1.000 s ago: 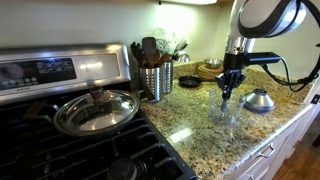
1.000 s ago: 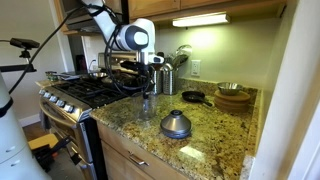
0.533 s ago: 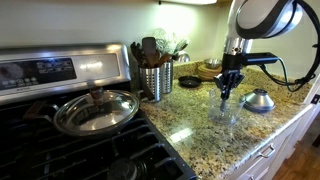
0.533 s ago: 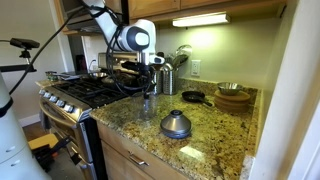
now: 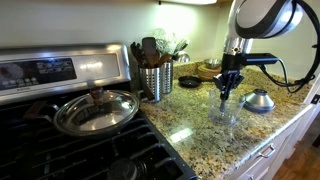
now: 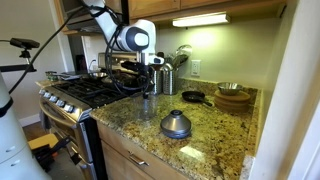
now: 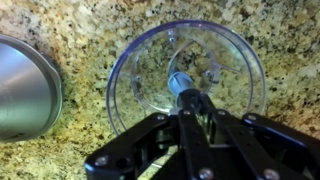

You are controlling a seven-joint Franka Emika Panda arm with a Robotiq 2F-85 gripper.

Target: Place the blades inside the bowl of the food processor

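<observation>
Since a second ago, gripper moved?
No. Gripper, shut on the blades, sits at the same spot over the food-processor bowl in both exterior views.

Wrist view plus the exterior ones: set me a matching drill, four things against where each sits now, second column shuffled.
1 blades
2 silver dome
3 utensil canister
4 lidded pan

A on the stove
B gripped by the hand over the clear bowl
C on the counter near the clear bowl
D on the counter next to the stove

Pairs: 1-B, 2-C, 3-D, 4-A
</observation>
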